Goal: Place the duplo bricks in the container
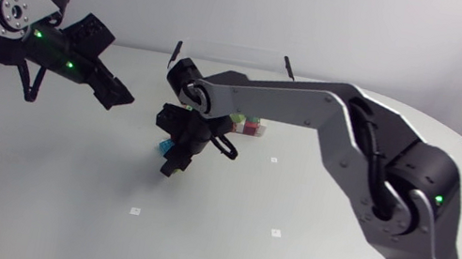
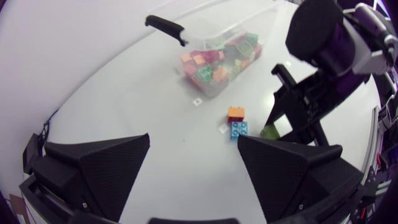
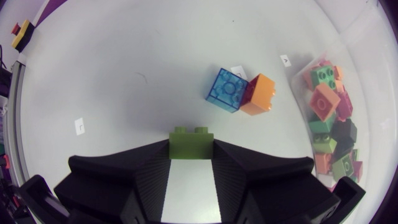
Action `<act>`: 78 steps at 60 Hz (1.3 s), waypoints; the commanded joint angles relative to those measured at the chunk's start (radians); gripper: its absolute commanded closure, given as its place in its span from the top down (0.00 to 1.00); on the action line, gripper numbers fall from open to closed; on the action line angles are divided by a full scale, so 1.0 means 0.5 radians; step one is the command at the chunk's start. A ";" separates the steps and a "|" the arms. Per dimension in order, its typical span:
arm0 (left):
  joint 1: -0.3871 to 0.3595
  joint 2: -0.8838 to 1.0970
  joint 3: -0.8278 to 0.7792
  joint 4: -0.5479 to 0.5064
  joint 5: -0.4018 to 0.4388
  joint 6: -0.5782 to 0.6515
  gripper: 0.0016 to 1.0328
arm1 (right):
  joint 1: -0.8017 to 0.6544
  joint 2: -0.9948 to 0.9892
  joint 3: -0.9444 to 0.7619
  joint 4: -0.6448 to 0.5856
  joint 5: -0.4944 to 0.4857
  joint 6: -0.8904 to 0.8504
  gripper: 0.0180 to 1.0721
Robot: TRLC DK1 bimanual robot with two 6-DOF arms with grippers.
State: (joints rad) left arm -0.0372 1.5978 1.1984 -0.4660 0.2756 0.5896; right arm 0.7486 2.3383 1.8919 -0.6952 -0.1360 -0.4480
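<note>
My right gripper (image 1: 173, 162) is clamped on a green duplo brick (image 3: 191, 143), one finger against each side, with the brick's studded end poking out past the fingertips. That arm comes in from the right and reaches past the middle of the white table (image 1: 285, 253), so the gripper hangs just on the near side of the clear plastic container (image 2: 211, 87).

Just ahead of the held brick, a translucent blue duplo brick (image 3: 227, 89) and an orange duplo brick (image 3: 258, 94) sit on the table touching each other, with the orange one nearer the container. Both are outside the container but close to it.

The container stands at the far middle of the table and has black handle clips on its rim. It already holds a heap of bricks (image 2: 217, 59) in green, orange, pink and red.

My left gripper (image 1: 118, 95) hangs over the far left of the table, well apart from the bricks. Its fingers are spread wide with nothing between them.
</note>
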 commanded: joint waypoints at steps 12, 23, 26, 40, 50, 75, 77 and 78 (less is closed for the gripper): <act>-0.199 0.081 -0.262 -0.038 -0.017 0.155 0.95 | -0.098 -0.516 -0.415 0.145 -0.075 0.092 0.15; -0.303 0.222 -0.280 0.021 -0.054 0.131 0.95 | -0.200 -0.799 -0.584 0.185 -0.164 0.141 0.15; -0.328 0.268 -0.280 0.055 -0.066 0.128 0.95 | -0.227 -0.872 -0.618 0.185 -0.176 0.144 0.15; -0.410 0.538 -0.200 0.251 -0.162 0.066 0.91 | -0.362 -1.142 -0.716 0.209 -0.293 0.200 0.15; -0.435 0.664 -0.120 0.337 -0.180 0.036 0.89 | -0.439 -1.250 -0.722 0.261 -0.391 0.267 0.15; -0.459 0.808 -0.028 0.490 -0.195 0.005 0.61 | -0.675 -1.265 -0.691 0.516 -0.590 0.497 0.15; -0.456 0.826 -0.019 0.493 -0.195 0.005 0.55 | -0.697 -1.259 -0.688 0.559 -0.593 0.522 0.15; -0.456 0.833 -0.016 0.493 -0.195 0.005 0.53 | -0.709 -1.250 -0.685 0.577 -0.593 0.528 0.15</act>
State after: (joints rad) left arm -0.2668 1.9747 1.1614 -0.2253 0.1806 0.6044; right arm 0.4244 1.7149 1.5536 -0.4419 -0.4217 -0.2298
